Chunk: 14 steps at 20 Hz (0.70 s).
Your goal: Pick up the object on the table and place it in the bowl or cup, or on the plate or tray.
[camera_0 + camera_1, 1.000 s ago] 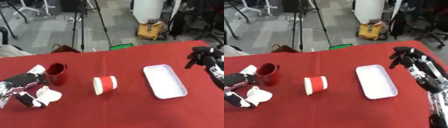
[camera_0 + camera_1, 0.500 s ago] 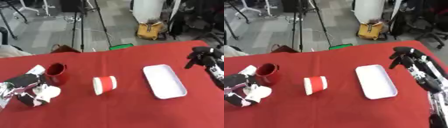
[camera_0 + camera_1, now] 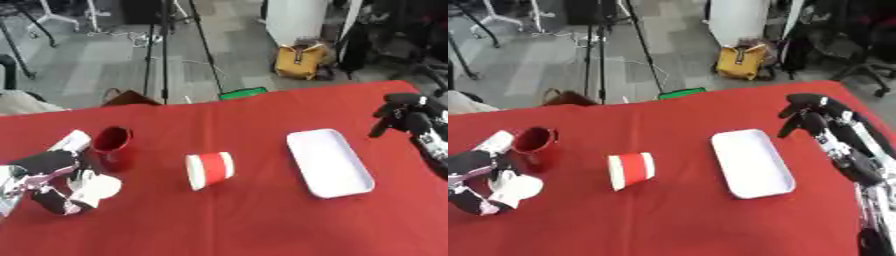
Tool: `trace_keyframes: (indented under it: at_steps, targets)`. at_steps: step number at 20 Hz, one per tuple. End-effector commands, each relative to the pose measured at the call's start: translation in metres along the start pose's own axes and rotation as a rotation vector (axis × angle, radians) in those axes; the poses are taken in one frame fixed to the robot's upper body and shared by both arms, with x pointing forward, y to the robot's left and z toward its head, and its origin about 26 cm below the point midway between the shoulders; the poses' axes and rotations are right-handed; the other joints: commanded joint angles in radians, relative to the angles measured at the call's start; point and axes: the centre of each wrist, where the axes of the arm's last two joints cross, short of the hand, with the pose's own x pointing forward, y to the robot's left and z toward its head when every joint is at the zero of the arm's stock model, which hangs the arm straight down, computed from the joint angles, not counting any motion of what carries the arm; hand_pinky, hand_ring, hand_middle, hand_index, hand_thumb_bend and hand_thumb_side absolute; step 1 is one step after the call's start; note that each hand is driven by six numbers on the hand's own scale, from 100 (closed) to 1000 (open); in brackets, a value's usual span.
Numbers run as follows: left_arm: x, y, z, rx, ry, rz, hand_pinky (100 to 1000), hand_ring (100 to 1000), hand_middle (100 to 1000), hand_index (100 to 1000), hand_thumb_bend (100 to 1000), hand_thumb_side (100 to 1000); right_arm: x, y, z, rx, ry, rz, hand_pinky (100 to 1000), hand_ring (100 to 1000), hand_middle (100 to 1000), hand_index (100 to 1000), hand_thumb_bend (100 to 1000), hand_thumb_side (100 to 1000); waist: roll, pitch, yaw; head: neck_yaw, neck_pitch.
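Note:
My left hand [image 3: 45,172] lies low at the table's left edge, its fingers curled round a small white rounded object [image 3: 94,186]. Just beyond it stands a dark red mug [image 3: 112,146], upright and close to the hand's far side. A red paper cup with a white rim [image 3: 208,170] lies on its side near the middle. To its right sits a white rectangular tray [image 3: 328,163] with nothing on it. At the right edge my right hand [image 3: 811,112] hovers past the tray's far corner, fingers bent downward and holding nothing.
A red cloth covers the table [image 3: 245,225]. Beyond its far edge are a grey floor, tripod legs [image 3: 166,45], a yellow bag [image 3: 297,60] and office chairs.
My left hand has shifted only slightly with the white object in it. The mug, paper cup, tray and right hand stay where they were.

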Motion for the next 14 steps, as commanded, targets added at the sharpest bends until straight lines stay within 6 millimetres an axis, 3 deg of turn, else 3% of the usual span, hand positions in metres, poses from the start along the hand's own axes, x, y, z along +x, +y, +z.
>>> trace_keyframes:
  at_steps: [1, 7, 11, 14]
  targets:
    - [-0.004, 0.032, 0.019, 0.046, -0.027, 0.001, 642, 540, 531, 670, 257, 241, 0.006, -0.006, -0.003, 0.0, -0.016, 0.021, 542, 529, 633, 834, 100, 595, -0.001, -0.013, 0.003, -0.006, -0.002]
    - [0.022, 0.083, 0.041, 0.163, -0.186, 0.04, 649, 527, 520, 669, 243, 275, 0.006, -0.007, -0.003, -0.001, -0.016, 0.022, 542, 530, 633, 834, 100, 595, 0.001, -0.017, 0.007, -0.01, -0.003]
    - [0.064, 0.13, 0.051, 0.265, -0.351, -0.036, 649, 537, 528, 676, 253, 283, 0.006, -0.006, -0.003, 0.001, -0.016, 0.019, 543, 530, 633, 834, 100, 594, 0.0, -0.021, 0.009, -0.005, -0.002]
    - [0.097, 0.155, 0.049, 0.318, -0.464, -0.084, 650, 542, 531, 680, 260, 287, 0.005, -0.004, -0.004, 0.003, -0.016, 0.015, 543, 530, 633, 834, 100, 594, -0.001, -0.024, 0.006, 0.002, -0.002]
